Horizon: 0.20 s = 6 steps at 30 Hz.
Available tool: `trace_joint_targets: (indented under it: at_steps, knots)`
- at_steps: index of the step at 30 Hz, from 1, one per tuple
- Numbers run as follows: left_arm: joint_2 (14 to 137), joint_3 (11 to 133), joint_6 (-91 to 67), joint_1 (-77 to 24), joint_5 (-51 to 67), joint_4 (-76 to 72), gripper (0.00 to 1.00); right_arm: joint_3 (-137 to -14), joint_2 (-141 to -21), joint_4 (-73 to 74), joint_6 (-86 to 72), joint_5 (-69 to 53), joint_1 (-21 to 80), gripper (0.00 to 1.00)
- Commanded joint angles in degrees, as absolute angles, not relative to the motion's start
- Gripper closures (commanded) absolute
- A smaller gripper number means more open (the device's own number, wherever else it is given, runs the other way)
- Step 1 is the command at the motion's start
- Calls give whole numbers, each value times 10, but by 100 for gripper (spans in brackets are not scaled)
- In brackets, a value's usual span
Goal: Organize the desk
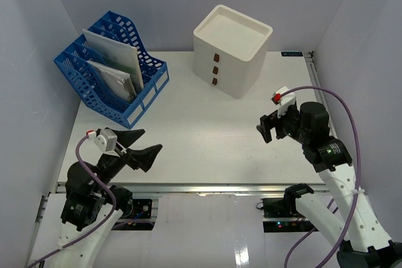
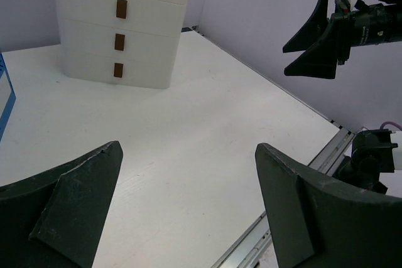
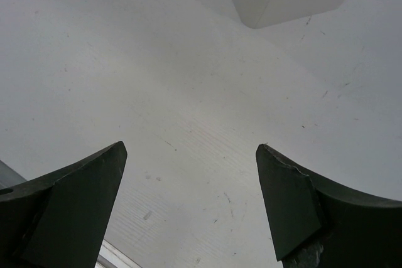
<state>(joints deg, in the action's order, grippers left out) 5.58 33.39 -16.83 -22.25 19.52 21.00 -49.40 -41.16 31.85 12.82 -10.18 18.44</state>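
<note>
The desk [image 1: 207,149] is a flat white tabletop with a metal rail along its front edge. My left gripper [image 1: 149,141] hangs open over the desk's near left part, nothing between its fingers [image 2: 94,180]. My right gripper [image 1: 264,128] hangs open above the desk's right side, its fingers [image 3: 282,186] wide apart over bare white surface [image 3: 188,92]. In the left wrist view the right gripper [image 2: 301,48] shows at upper right, and the desk [image 2: 188,130] spreads below.
A blue mesh file rack [image 1: 110,70] holding white papers stands at the back left. A white three-drawer box [image 1: 231,51] with brown handles stands at the back middle, also in the left wrist view as the box [image 2: 125,29]. Walls enclose the sides and back.
</note>
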Motion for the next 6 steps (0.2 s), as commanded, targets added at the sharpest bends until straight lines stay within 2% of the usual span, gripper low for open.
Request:
trace_joint_targets:
  at_steps: [1,6]
  knots:
    - [76,348,-179,-222,185,227,2,-472,-396,285,144,-70,184,10]
    - [87,348,-181,-222,178,228,2,-453,-389,248,156,-50,184,10]
